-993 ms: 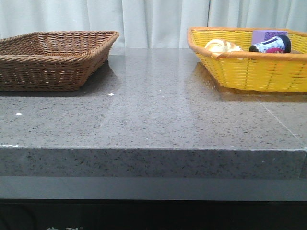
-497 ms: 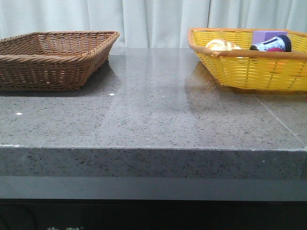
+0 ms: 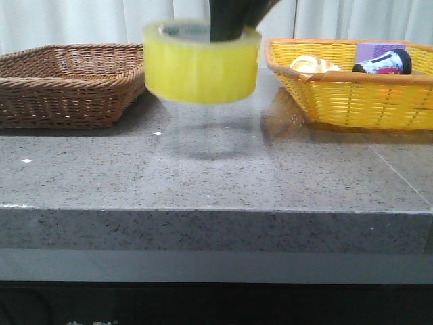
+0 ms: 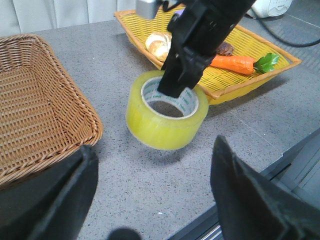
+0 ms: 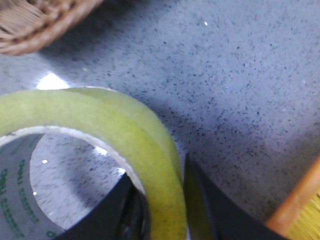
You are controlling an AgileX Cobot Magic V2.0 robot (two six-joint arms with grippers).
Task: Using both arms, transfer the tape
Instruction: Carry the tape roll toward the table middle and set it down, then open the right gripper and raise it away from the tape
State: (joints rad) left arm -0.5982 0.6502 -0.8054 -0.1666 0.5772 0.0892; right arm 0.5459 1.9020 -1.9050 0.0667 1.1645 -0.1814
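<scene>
The tape (image 3: 201,64), a wide yellow roll with a white core, hangs level above the middle of the grey table between the two baskets. My right gripper (image 3: 230,27) comes down from above and is shut on the roll's wall, one finger inside the core and one outside. The right wrist view shows the tape (image 5: 100,115) pinched in the right gripper (image 5: 162,200). In the left wrist view the tape (image 4: 166,117) floats over its shadow with the right gripper (image 4: 175,90) on it. My left gripper (image 4: 152,155) is open and empty, short of the roll.
An empty brown wicker basket (image 3: 74,74) stands at the left. At the right, a yellow basket (image 3: 352,95) holds a bread roll (image 3: 312,65), a dark bottle (image 3: 382,63), a purple block (image 3: 375,49) and a carrot (image 4: 237,62). The table's front edge (image 3: 216,210) is near.
The tape and my right gripper have come into the front view over the middle of the table, where neither showed before. The baskets stay where they were.
</scene>
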